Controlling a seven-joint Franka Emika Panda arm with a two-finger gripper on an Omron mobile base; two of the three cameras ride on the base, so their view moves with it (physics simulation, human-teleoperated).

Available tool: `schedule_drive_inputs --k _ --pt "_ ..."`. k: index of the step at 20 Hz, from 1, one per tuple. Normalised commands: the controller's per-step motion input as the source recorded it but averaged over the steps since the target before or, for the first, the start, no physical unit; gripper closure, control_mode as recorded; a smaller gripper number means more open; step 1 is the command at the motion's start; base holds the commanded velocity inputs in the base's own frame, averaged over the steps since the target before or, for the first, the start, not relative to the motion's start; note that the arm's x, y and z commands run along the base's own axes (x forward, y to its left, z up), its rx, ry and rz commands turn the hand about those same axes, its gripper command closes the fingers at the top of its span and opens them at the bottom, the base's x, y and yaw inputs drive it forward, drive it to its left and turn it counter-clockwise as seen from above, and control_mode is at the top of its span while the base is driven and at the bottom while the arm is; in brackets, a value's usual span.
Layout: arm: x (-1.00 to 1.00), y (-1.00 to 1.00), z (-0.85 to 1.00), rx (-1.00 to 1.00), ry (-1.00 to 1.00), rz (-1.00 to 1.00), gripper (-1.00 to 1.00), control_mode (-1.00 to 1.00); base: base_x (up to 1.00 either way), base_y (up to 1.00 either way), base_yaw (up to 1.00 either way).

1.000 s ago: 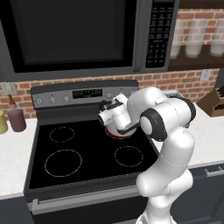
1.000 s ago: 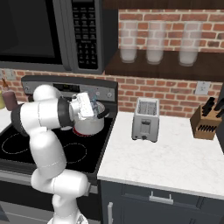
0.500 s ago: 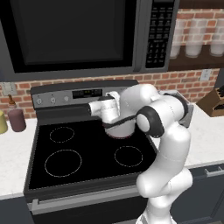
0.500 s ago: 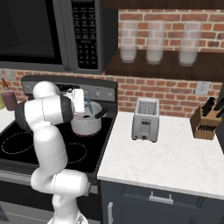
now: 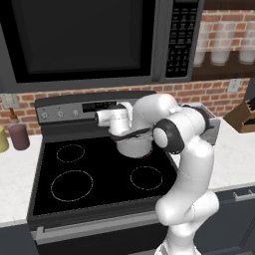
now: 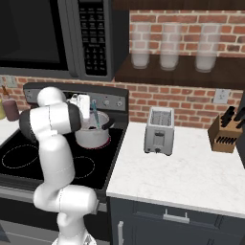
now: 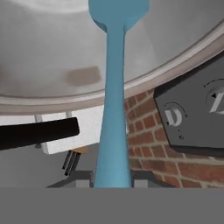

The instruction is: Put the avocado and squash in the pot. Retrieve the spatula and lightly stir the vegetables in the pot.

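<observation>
Spatula (image 7: 114,87) is what I have clamped between the gripper (image 7: 113,177) jaws, its blue handle running away from the hand and the flat blade inside the pot (image 7: 52,52). From the right base view I see the spatula (image 6: 96,116) slanting down into the pot (image 6: 93,136), which sits on the stove (image 6: 28,162) at its far right burner, with the gripper (image 6: 84,106) just above the rim (avocado and squash I cannot make out). A toaster (image 6: 159,130) stands on the counter (image 6: 191,172) to the right.
</observation>
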Motion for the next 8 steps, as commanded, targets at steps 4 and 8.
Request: schedule_drive_inputs --k 4,8 --pt "0.14 0.0 -0.08 -0.02 -0.12 -0.12 1.0 -1.0 0.0 0.0 0.0" --pt "0.04 0.0 -0.02 -0.01 -0.2 -0.12 1.0 -1.0 0.0 0.0 0.0"
